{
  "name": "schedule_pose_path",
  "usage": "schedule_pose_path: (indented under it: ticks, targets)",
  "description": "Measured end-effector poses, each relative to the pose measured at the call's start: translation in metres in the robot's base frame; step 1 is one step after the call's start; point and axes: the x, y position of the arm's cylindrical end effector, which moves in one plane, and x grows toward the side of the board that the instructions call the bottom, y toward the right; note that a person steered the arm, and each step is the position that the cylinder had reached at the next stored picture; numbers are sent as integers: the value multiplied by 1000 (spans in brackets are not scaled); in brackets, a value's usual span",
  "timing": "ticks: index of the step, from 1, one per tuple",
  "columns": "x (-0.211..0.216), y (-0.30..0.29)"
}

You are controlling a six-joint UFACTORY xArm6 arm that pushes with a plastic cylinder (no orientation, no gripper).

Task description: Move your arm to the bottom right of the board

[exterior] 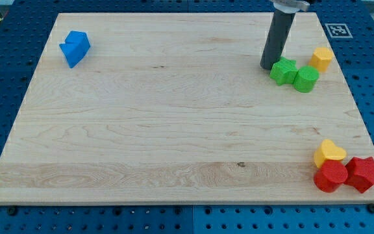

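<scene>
My dark rod comes down from the view's top right, and my tip (268, 67) rests on the wooden board (174, 130), just left of a green star block (283, 71). A green cylinder (306, 79) touches the star on its right. A yellow hexagon block (322, 58) lies further right. At the board's bottom right corner sit a yellow heart block (330, 153), a red cylinder (331, 176) and a red star block (363, 173), close together. My tip is far above this group.
Two blue blocks (75, 47) lie touching at the board's top left. A black-and-white marker tag (337, 30) sits at the top right corner. A blue pegboard table (5, 78) surrounds the board.
</scene>
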Motion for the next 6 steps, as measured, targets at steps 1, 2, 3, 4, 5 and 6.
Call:
schedule_pose_path:
  ticks: [1, 2, 3, 4, 5, 6]
  targets:
    - [3, -2]
    - [27, -14]
    - [56, -22]
    - [80, -26]
    - [93, -28]
    - [103, -29]
